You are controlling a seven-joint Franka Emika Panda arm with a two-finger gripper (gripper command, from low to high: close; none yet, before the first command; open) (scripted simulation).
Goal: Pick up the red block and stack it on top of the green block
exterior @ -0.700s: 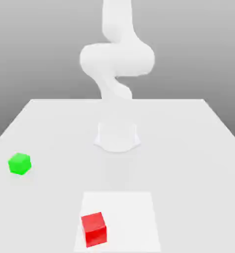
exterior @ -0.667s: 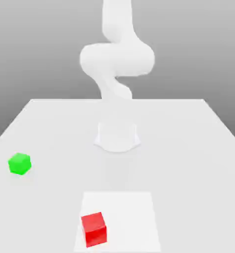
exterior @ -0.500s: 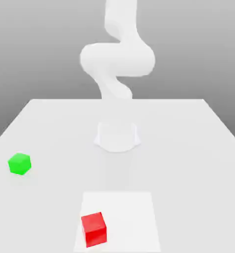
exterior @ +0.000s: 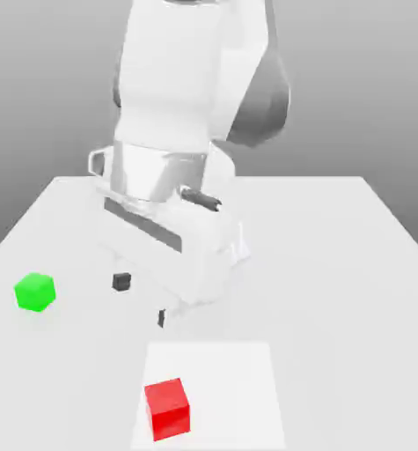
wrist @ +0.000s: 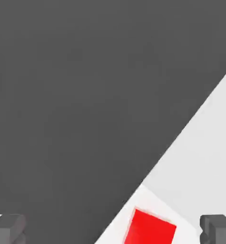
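End Effector Open and Unloaded Above Tabletop

The end effector (exterior: 142, 302) is open, its two fingers (wrist: 219, 229) set wide apart with nothing between them; in the exterior view it is angled above the tabletop (exterior: 335, 308), between the green block and the arm's base. The white hand body (exterior: 164, 247) sits directly above the fingers; the arm (exterior: 168, 79) rises from it toward the top of the exterior view.

The red block (exterior: 167, 410) rests on a white square (exterior: 234, 388) on the tabletop, near the square's edge on the exterior view's left; it is apart from the end effector. The green block (exterior: 35, 292) rests on the bare tabletop, toward the exterior view's left; the two blocks lie well apart, unstacked.
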